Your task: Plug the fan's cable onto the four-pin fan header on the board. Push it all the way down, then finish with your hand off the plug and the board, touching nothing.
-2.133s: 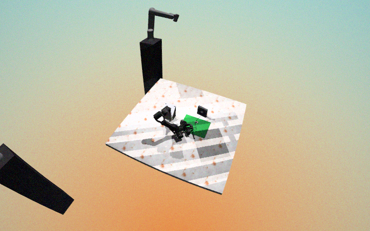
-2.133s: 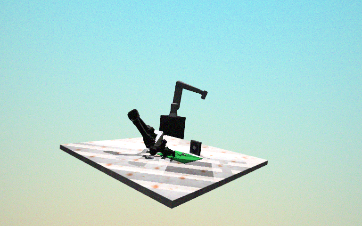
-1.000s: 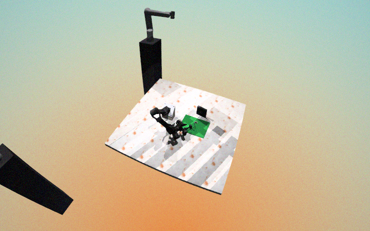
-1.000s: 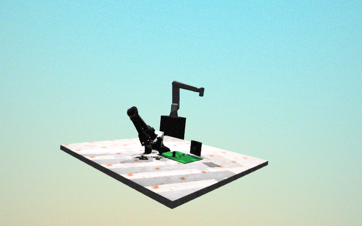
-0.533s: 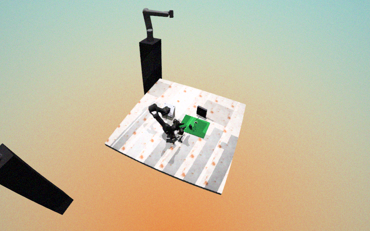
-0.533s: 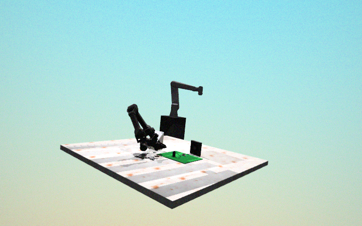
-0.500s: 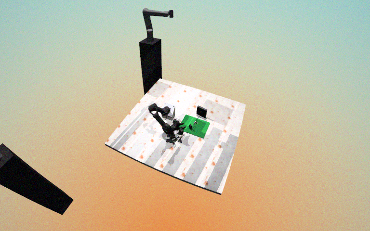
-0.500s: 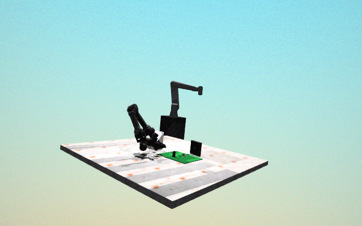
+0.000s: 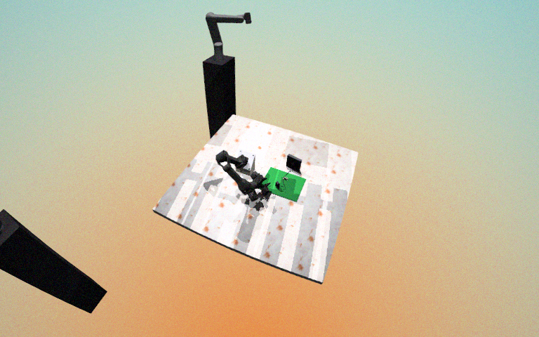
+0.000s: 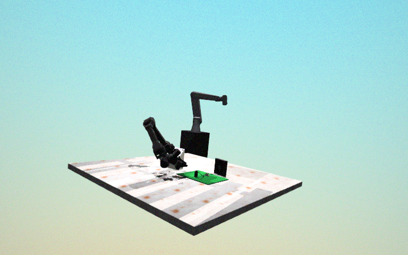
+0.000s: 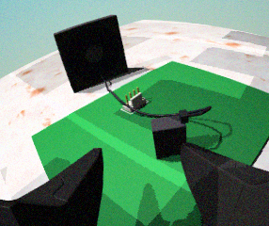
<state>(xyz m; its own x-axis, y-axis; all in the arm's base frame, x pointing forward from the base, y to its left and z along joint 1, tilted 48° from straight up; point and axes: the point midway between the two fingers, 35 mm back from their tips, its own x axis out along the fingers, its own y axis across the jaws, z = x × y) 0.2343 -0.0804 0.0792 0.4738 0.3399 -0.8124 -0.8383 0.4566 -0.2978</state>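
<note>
Your matte black parallel-jaw gripper (image 11: 144,203) stands with its two blocky fingers apart and nothing between them, raised over the near edge of the flat, bright green rectangular board (image 11: 235,107). You can see the small black box-shaped plug (image 11: 170,136) standing upright on the board ahead of the fingers, clear of both. A thin black cable (image 11: 197,113) curls off its top and runs across the green surface toward the square black fan (image 11: 91,51), which stands upright at the board's far edge. The small pale header with its row of upright gold pins (image 11: 134,102) sits between the plug and the fan, near the fan; the plug is apart from it. In the exterior view your dark jointed arm (image 10: 157,142) leans down toward the board (image 10: 212,180) over the mottled white and grey table top with rust-coloured spots (image 10: 200,205).
</note>
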